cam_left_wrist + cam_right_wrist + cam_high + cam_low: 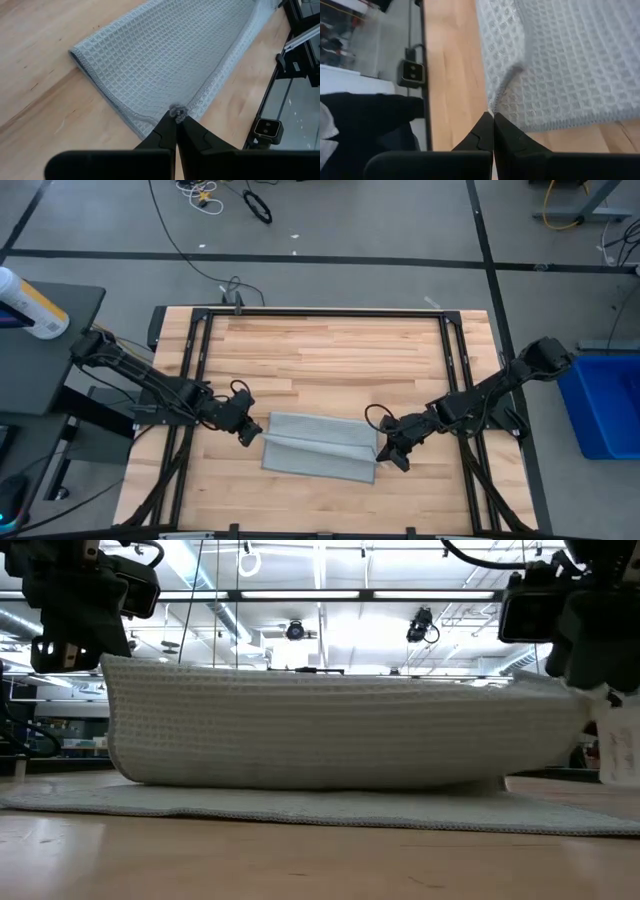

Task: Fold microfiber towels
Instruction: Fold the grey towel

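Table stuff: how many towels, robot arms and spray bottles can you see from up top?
Towels: 1, the grey-blue towel on the wooden table.
Robot arms: 2, the left gripper and the right gripper, each pinching a towel corner.
Bottles: 1, the white bottle on the side stand.
Total: 4

From overhead I looked straight down on the whole wooden table (330, 350) with both arms, while my low camera sat at tabletop height, very close to the towel (340, 740), facing level across it into the room behind. Each wrist camera looked forward past its own dark fingers, close above the cloth: the left gripper (177, 120) and the right gripper (492, 117). All four views shared that towel.
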Motion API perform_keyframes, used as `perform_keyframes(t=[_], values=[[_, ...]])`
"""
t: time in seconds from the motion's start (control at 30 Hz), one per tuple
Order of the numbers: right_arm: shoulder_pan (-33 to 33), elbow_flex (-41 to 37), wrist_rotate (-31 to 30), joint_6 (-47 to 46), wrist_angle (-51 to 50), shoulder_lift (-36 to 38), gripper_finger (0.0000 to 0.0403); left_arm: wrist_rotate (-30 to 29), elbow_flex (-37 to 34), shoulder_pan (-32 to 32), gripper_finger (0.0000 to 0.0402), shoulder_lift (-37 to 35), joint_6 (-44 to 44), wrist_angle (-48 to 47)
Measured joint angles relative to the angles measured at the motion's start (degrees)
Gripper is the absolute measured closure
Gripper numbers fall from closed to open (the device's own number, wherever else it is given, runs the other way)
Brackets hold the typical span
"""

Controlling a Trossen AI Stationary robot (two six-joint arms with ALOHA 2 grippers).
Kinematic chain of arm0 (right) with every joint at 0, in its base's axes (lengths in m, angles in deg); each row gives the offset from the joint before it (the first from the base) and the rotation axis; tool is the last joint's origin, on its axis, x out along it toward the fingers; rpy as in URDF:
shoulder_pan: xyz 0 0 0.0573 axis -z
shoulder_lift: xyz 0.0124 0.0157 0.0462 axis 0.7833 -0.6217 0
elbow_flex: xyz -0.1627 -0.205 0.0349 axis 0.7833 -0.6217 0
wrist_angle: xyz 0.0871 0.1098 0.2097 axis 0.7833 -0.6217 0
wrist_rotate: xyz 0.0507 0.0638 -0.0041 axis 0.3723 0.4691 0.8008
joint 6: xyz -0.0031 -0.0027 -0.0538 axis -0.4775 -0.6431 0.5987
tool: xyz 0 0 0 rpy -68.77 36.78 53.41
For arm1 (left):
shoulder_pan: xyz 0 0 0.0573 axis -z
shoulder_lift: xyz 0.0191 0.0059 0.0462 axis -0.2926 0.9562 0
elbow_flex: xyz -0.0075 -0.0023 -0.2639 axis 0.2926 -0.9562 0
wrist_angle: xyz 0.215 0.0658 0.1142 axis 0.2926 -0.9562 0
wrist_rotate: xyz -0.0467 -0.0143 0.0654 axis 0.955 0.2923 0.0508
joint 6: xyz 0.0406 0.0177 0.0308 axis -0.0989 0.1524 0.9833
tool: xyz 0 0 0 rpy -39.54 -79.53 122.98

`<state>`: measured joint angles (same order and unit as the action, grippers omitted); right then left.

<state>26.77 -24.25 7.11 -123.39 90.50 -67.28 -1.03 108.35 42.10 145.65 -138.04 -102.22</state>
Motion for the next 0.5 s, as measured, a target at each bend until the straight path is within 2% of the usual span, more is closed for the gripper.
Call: perform_keyframes(t=[0.5], values=[[-0.6, 0.0, 0.4, 0.0, 0.2, -0.5, 0.0396, 1.3, 0.0, 0.0, 0.0392, 0.0, -0.5, -0.8]])
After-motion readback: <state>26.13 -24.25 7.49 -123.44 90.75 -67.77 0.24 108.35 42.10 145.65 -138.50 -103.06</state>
